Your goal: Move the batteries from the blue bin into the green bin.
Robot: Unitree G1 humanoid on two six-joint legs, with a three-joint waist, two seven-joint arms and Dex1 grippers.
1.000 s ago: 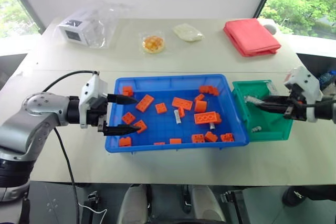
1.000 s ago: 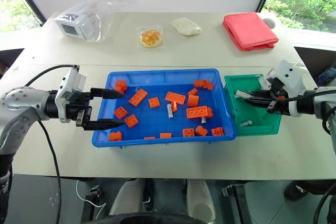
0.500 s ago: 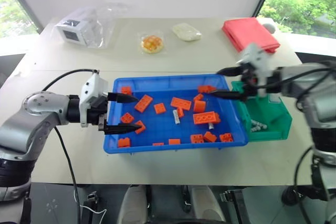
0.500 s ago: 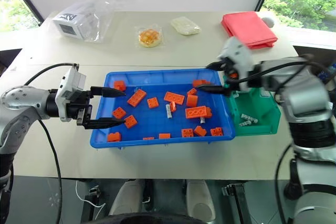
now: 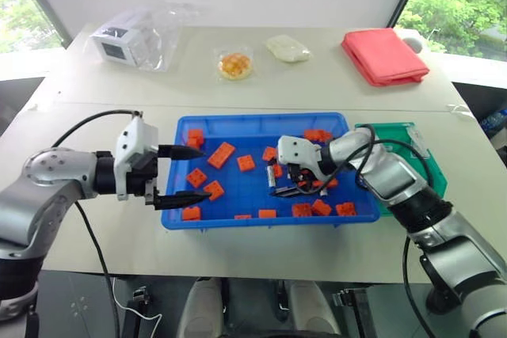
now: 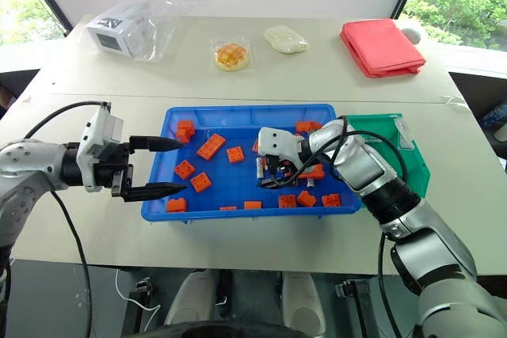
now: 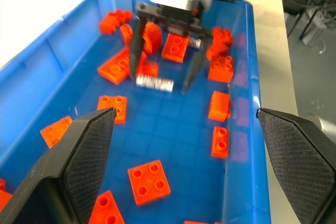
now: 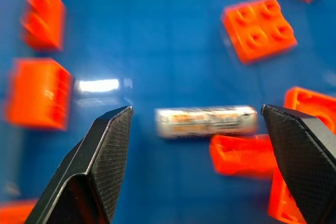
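My right pincer [image 7: 164, 80] hangs wide open, empty, straddling a battery [image 8: 206, 121] lying mid blue bin [image 5: 257, 123]; the orange brick [image 8: 240, 154] touching its five-o'clock side could get pinched too.

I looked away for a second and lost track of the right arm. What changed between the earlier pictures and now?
The right hand let go of a battery over the green bin, then swung left across to the blue bin. It now hangs open over a battery lying among the orange bricks, not yet gripping it. The left hand stayed open at the blue bin's left edge, and the bricks lie as before.
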